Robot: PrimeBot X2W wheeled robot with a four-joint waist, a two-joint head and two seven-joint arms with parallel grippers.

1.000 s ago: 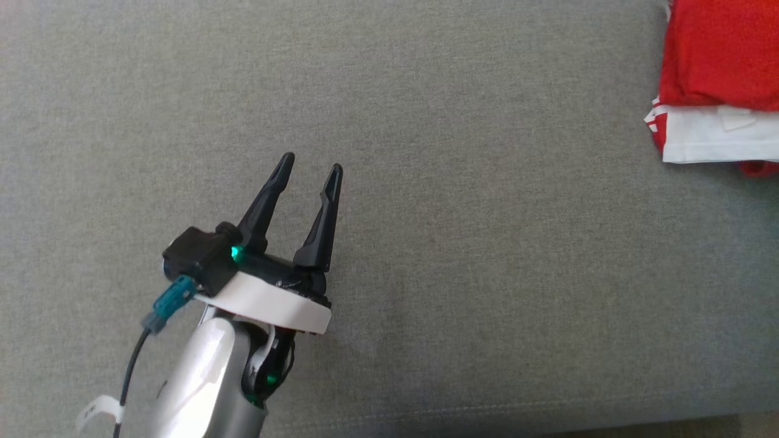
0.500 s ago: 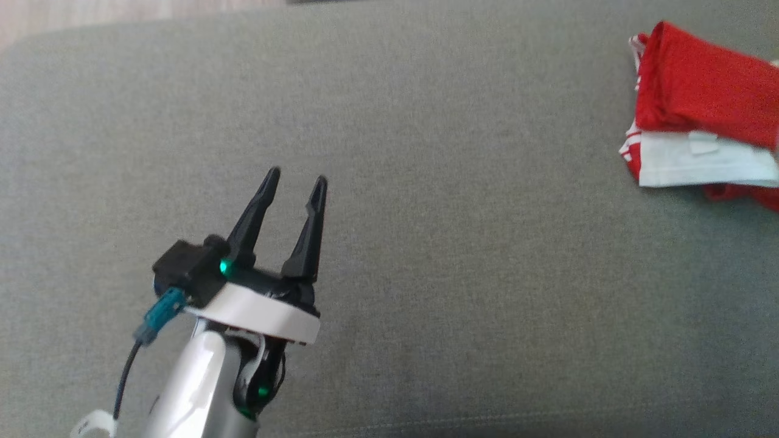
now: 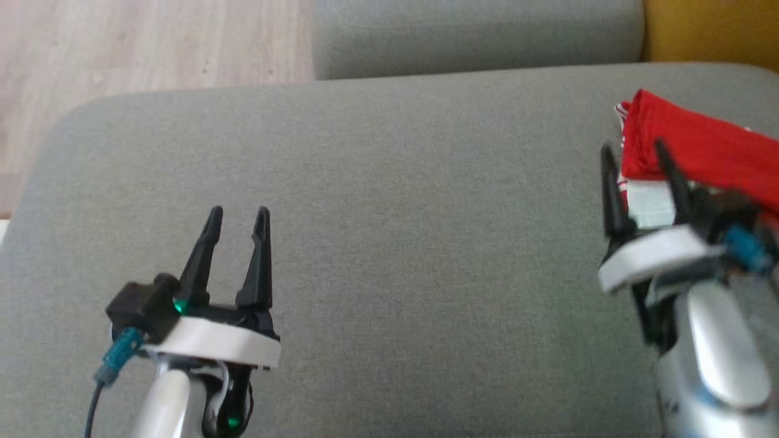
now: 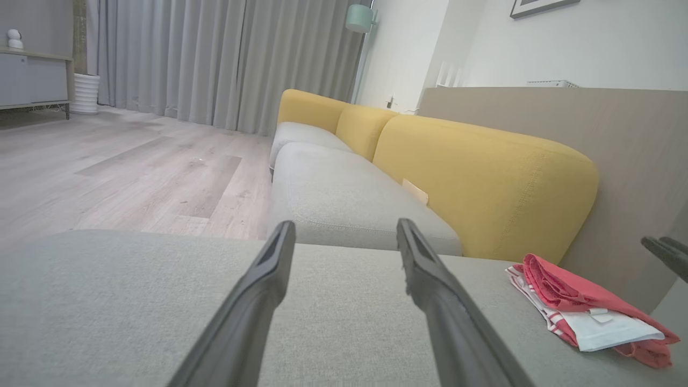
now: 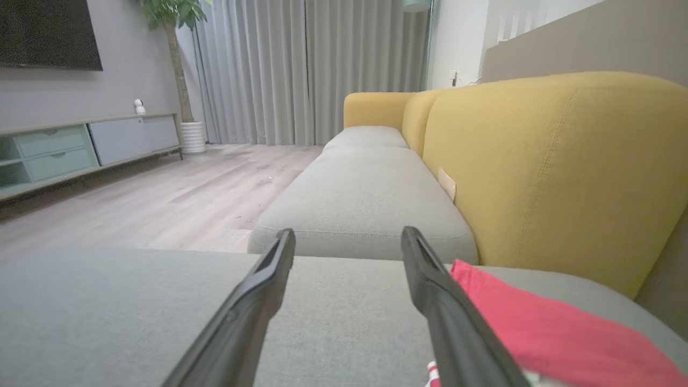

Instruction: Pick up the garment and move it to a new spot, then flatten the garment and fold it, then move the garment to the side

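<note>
On the cushion (image 3: pixel 389 182) lies the folded garment (image 3: pixel 700 146) (red, white).

We count one folded garment (image 3: pixel 700 140), red and white. Two hands, the left hand (image 3: pixel 239 212) and the right hand (image 3: pixel 632 147). The sofa gives us two grey seat cushions (image 3: pixel 389 182) and three yellow back cushions (image 4: pixel 484 183).
</note>
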